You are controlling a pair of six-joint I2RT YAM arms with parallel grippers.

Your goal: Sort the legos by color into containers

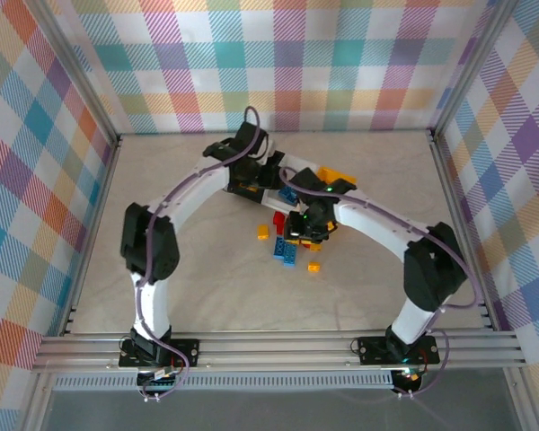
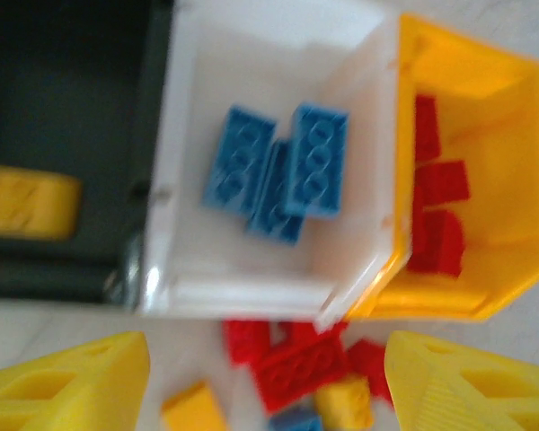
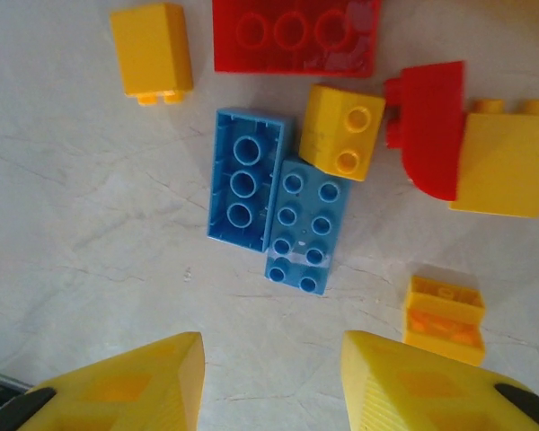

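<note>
Two blue bricks [image 3: 247,189] lay touching just ahead of the spread, empty right gripper [image 3: 271,359]. A pinch might catch both and spill one. Meanwhile the left gripper [image 2: 268,359] hung spread above the white bin [image 2: 242,292].

A pale, faintly veined tabletop [image 1: 207,287] sits between plaid walls [image 1: 296,63], perhaps fabric, behind aluminium rails [image 1: 278,350].

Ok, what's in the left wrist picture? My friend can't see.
Side by side sit a black bin holding a yellow brick, a white bin with three blue bricks and a yellow bin with red bricks. Loose bricks lie under the open left gripper.
</note>
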